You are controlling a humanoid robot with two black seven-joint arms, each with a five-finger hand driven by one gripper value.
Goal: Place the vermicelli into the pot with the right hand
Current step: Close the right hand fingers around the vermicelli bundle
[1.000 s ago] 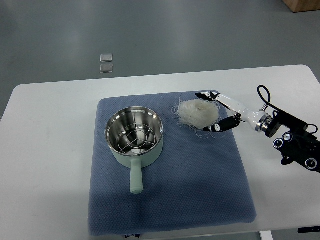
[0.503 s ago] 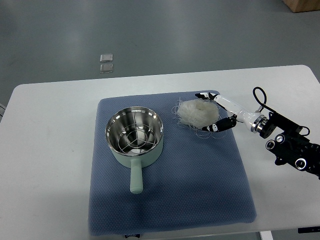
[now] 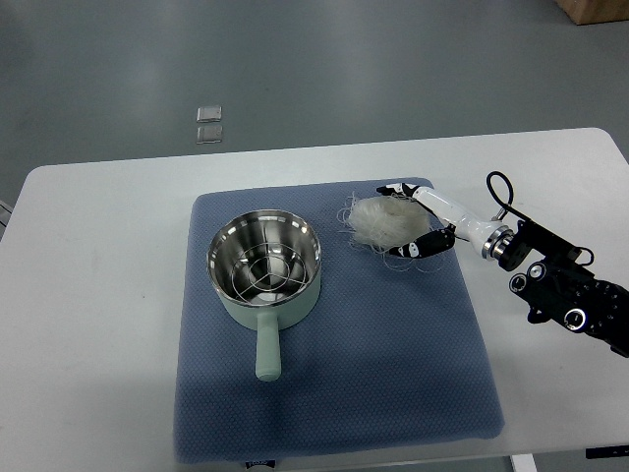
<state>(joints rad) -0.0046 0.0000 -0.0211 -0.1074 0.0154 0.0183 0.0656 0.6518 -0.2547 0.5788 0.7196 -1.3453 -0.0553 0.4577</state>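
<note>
- The blue mat [image 3: 393,374] covers the middle of the white table [image 3: 98,295], its near edge at the table's near edge.
- The pale green pot [image 3: 263,273] stands on the mat's left half, handle toward the near edge.
- The right hand [image 3: 421,218] reaches in from the right edge, fingers curled around the vermicelli [image 3: 385,221], which lies near the mat's far right corner, apart from the pot.
</note>
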